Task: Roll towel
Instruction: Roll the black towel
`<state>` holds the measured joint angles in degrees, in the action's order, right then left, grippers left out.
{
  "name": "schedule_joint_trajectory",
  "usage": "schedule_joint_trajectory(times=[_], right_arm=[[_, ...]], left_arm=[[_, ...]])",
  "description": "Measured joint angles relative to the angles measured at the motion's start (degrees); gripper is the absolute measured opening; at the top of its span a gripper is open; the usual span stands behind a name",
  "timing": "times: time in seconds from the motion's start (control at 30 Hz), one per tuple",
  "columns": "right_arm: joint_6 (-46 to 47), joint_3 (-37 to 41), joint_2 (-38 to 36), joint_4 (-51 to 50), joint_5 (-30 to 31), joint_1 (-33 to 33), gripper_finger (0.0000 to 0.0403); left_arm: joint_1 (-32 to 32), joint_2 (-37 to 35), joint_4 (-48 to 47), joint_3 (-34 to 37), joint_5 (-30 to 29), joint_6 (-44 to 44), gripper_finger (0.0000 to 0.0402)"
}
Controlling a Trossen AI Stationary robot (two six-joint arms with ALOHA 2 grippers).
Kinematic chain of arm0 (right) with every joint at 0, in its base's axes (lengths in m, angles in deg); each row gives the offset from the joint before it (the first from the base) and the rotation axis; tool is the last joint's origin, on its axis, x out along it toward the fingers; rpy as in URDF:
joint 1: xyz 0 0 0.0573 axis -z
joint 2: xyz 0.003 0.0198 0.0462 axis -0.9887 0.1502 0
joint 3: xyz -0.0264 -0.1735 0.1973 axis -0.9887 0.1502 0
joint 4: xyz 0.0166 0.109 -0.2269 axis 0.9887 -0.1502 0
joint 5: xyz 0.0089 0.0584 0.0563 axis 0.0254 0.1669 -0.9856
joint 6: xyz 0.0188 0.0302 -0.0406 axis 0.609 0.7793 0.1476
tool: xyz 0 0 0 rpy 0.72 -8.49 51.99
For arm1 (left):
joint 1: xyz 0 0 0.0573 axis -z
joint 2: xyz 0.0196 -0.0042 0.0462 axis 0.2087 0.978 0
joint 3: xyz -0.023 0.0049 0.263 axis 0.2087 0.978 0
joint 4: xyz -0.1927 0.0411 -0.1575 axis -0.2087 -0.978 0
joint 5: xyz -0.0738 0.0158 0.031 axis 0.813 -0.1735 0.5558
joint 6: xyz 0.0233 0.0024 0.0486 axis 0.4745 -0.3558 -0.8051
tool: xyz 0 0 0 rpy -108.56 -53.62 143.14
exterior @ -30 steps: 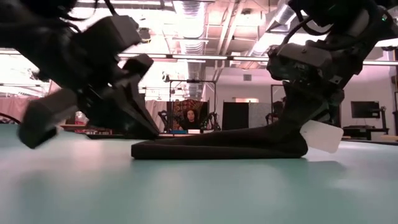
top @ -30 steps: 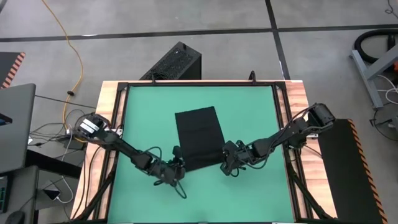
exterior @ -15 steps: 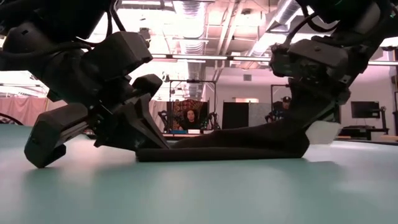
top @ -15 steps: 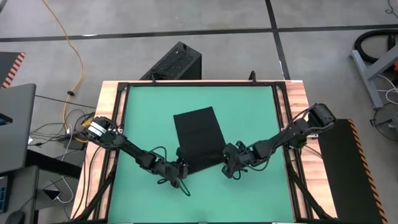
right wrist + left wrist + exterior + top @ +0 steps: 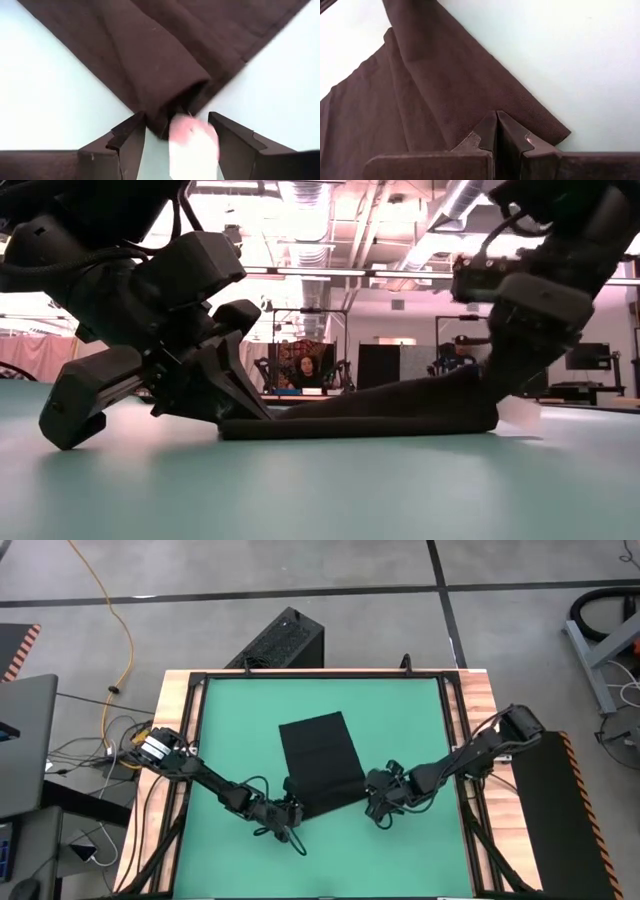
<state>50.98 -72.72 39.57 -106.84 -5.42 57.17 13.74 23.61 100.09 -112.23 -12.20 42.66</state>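
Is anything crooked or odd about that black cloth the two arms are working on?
Yes. The towel lies askew on the table, and its near edge is only partly rolled. The left gripper is shut on one corner, but the right gripper is open around the rolled end, with the white tag between its fingers.

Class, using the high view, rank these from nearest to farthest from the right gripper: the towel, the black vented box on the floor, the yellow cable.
From the right gripper:
1. Towel, right beside it on the green mat.
2. Black vented box, on the floor beyond the table's far edge.
3. Yellow cable, on the floor at far left.

No legible text or labels.
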Motion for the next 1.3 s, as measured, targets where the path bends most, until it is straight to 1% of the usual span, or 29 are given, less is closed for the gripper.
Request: schedule_joint_trajectory(times=[0.13, 0.2, 0.27, 0.37, 0.47, 0.53, 0.67, 0.87, 1.0, 1.1, 1.17, 1.3], right_arm=[[-3.02, 0.0, -6.02, -7.13, 3.19, -0.61, 0.0223], [-5.3, 0.0, -9.59, -8.88, 5.06, -1.17, 0.0217], [-9.22, 0.01, -12.32, -6.77, 6.47, -2.2, 0.0213], [-18.25, 0.7, -13.17, 2.94, 6.93, -3.62, 0.0208], [-26.64, 2.79, -10.27, 13.39, 6.81, -3.96, 0.02], [-30.55, 4.3, -7.17, 19.86, 6.73, -3.4, 0.0193], [-34.82, 4.52, -0.6, 25.94, 6.57, -1.15, 0.0172], [-34.41, 4.57, 7.11, 28.96, 6.46, 0.6, 0.0142], [-30.16, 4.56, 10.13, 29.69, 6.26, 0.0, 0.0129], [-28.08, 4.5, 11.87, 33.22, 6.53, -1.29, 0.0126], [-27.33, 4.5, 13.0, 36.12, 6.55, -2.15, 0.0126], [-25.17, 4.5, 15.28, 40.19, 7.05, -3.22, 0.0126]], left_arm=[[0.26, 0.0, -1.23, -0.04, -0.04, 0.7, 0.0], [0.63, 0.0, -1.58, -0.04, -0.07, 0.76, 0.0], [1.13, 0.0, -2.34, -0.04, -0.11, 0.71, 0.0], [2.23, -0.11, -4.23, -0.07, -0.62, 0.28, 0.0], [2.87, -0.15, -5.34, -0.13, -0.8, 0.99, 0.0], [3.27, -0.17, -5.67, -0.13, -1.03, 1.5, 0.0], [3.9, -0.2, -5.95, -0.13, -1.07, 2.0, 0.0], [5.3, -2.72, -10.65, 0.11, -1.48, 2.65, 0.0], [6.43, -5.99, -16.31, 0.31, -3.71, 3.02, 0.0], [6.54, -8.14, -19.51, 0.5, -4.09, 4.1, 0.0], [6.53, -9.21, -19.51, 0.52, -4.45, 4.22, 0.0], [6.51, -11.83, -19.06, 0.59, -8.07, 4.15, 0.0]])
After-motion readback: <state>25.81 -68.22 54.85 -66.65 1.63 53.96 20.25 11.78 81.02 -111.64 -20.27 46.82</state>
